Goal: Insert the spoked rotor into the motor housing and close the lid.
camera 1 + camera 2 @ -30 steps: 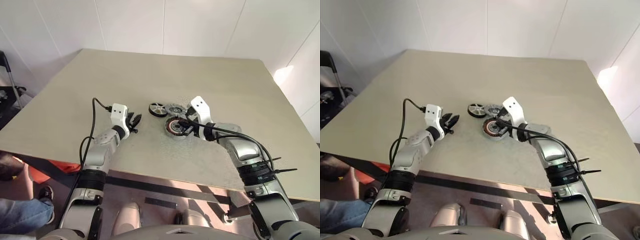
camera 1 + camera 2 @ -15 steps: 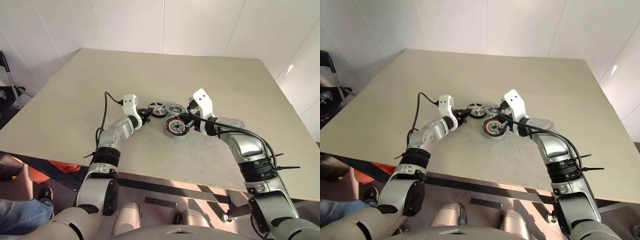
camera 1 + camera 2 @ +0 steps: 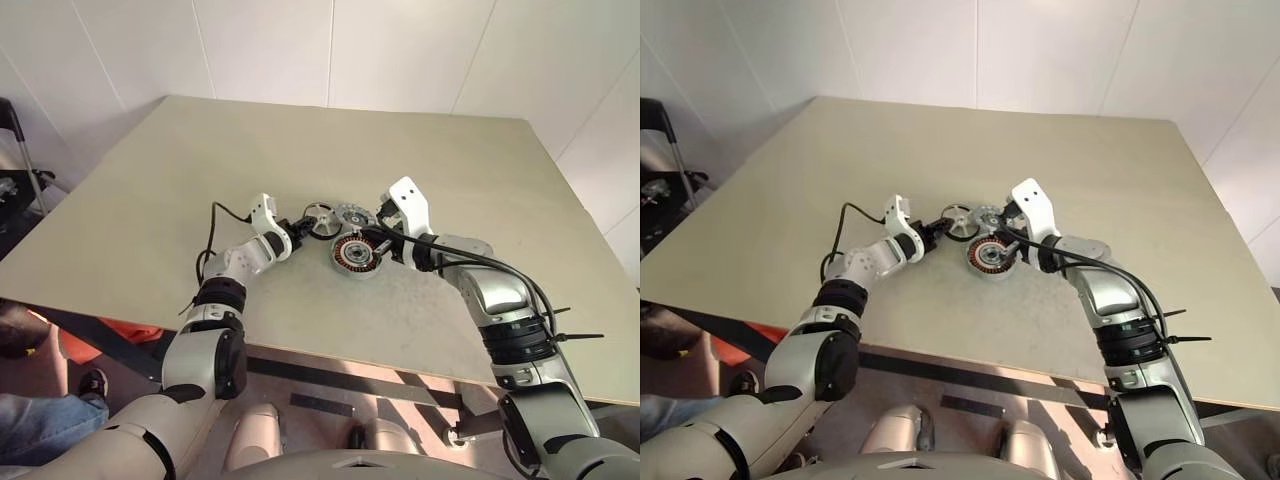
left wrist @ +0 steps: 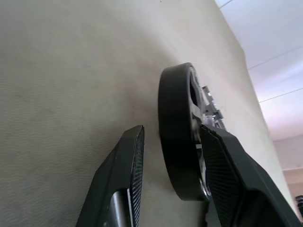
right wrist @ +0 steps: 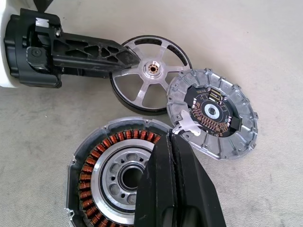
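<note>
Reaching in from the left, the left gripper (image 5: 120, 56) straddles the rim of the spoked rotor (image 5: 150, 74), one finger over the spoked face and the other (image 4: 124, 175) outside the dark rim, with a gap showing on that outer side; the jaws stand part open around the rim, and I cannot tell whether they actually pinch it. The rotor sits on the bench (image 3: 180, 180) just to the left of the motor housing (image 3: 355, 254) and slightly beyond it, tipped up on edge in the left wrist view. Right of the rotor and touching its edge lies the lid (image 5: 212, 112), its inner face turned up with a dark round circuit board at the centre; it is just beyond the motor housing and partly overlaps its rim. The motor housing lies flat, copper windings ringing its open middle. Over its right side rests the right gripper (image 5: 170, 156), fingers pressed together, holding nothing.
</note>
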Controlling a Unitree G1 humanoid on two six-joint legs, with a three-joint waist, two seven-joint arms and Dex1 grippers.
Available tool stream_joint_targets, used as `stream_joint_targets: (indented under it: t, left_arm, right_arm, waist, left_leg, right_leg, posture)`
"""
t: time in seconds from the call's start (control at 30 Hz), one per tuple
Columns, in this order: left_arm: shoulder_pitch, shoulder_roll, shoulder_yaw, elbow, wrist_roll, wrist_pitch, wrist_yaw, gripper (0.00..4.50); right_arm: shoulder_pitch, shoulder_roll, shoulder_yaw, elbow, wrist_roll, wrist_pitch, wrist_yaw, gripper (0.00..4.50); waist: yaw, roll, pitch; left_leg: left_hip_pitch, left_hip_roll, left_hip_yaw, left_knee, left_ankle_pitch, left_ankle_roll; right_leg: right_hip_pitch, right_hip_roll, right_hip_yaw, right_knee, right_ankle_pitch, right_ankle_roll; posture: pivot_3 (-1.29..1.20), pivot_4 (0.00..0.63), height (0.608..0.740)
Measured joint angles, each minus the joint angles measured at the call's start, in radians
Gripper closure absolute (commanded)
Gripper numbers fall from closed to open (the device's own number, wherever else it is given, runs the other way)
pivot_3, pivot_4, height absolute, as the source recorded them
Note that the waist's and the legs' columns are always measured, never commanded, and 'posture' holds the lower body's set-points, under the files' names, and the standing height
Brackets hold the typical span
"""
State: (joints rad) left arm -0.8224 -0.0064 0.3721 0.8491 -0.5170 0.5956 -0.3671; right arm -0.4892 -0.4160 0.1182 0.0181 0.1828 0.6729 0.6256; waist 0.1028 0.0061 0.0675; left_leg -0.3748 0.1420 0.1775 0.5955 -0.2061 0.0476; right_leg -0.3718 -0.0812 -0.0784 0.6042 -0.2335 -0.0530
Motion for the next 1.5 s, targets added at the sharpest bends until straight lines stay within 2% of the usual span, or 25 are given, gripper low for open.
stream_joint_targets:
  t: [0.07,0.23,0.33,0.47,0.67,0.93,1.1,1.3,1.5]
  left_arm:
    - [0.0,-0.001,0.012,0.0,-0.016,0.008,-0.004,2.19]
    - [-0.001,-0.001,0.017,0.003,-0.017,0.017,0.014,2.19]
    - [-0.005,-0.001,0.02,0.007,-0.02,0.022,0.025,2.79]
    - [-0.005,-0.002,0.033,0.007,-0.036,0.027,0.026,4.07]
    - [0.014,0.008,0.038,-0.029,-0.054,0.067,0.026,4.07]
    - [0.172,0.09,0.097,-0.283,-0.15,0.188,0.027,4.07]
    - [0.238,0.126,0.14,-0.373,-0.229,0.317,0.044,4.07]
    - [0.19,0.014,0.082,-0.374,-0.251,0.407,0.048,4.07]
    - [0.152,-0.047,0.001,-0.391,-0.263,0.475,0.032,4.07]
  right_arm:
    - [0.0,0.0,0.0,0.0,-0.001,-0.001,0.0,4.5]
    - [0.0,0.0,0.002,0.0,-0.003,-0.003,0.0,4.5]
    - [-0.001,0.0,0.002,0.0,-0.004,-0.007,-0.002,4.5]
    - [-0.001,0.0,0.002,0.0,-0.004,-0.008,-0.007,4.5]
    - [-0.001,0.0,0.002,0.0,-0.004,-0.008,-0.017,4.5]
    - [0.004,-0.009,0.0,0.004,-0.004,-0.009,-0.021,4.5]
    - [0.005,-0.021,-0.019,0.025,-0.005,-0.014,-0.021,4.5]
    - [0.006,-0.045,-0.031,0.049,-0.016,-0.014,-0.041,4.5]
    - [0.034,-0.076,-0.051,0.049,-0.027,-0.011,-0.063,4.5]
  waist:
    - [0.0,0.0,0.0]
    - [0.0,0.0,0.0]
    - [0.0,0.0,0.0]
    - [0.0,0.0,0.0]
    - [-0.001,-0.001,0.001]
    - [-0.007,0.0,0.002]
    - [0.001,0.0,0.004]
    - [0.005,-0.002,0.007]
    - [0.003,-0.002,0.008]
  left_leg:
    - [0.0,0.0,0.0,0.0,0.0,0.0]
    - [0.0,0.0,0.0,0.0,0.0,0.0]
    - [0.0,0.0,0.0,0.0,0.0,0.0]
    - [0.0,0.0,0.0,0.0,0.0,0.0]
    - [0.0,0.0,0.0,0.0,0.0,0.0]
    - [-0.001,0.0,0.0,-0.001,0.0,-0.001]
    - [-0.001,0.0,0.0,0.0,0.0,0.0]
    - [-0.001,-0.001,0.0,0.001,0.001,-0.002]
    - [-0.002,-0.001,0.0,0.0,0.001,-0.002]
  right_leg:
    - [0.0,0.0,0.0,0.0,0.0,0.0]
    - [0.0,0.0,0.0,0.0,0.0,0.0]
    - [0.0,0.0,0.0,0.0,0.0,0.0]
    - [0.0,0.0,0.0,0.0,0.0,0.0]
    - [0.0,0.0,0.0,0.0,0.0,0.0]
    - [-0.002,0.0,0.0,0.0,0.0,0.0]
    - [0.0,0.0,0.0,0.0,0.0,0.0]
    - [0.0,-0.001,0.0,0.0,0.0,0.0]
    - [-0.002,-0.001,0.0,-0.001,-0.001,0.001]
  posture:
    - [0.0,0.0,0.74]
    - [0.0,0.0,0.74]
    - [0.0,0.0,0.74]
    - [0.0,0.0,0.74]
    - [0.0,0.0,0.74]
    - [0.0,0.0,0.74]
    - [0.0,0.0,0.74]
    - [0.0,0.0,0.74]
    - [0.0,0.0,0.74]
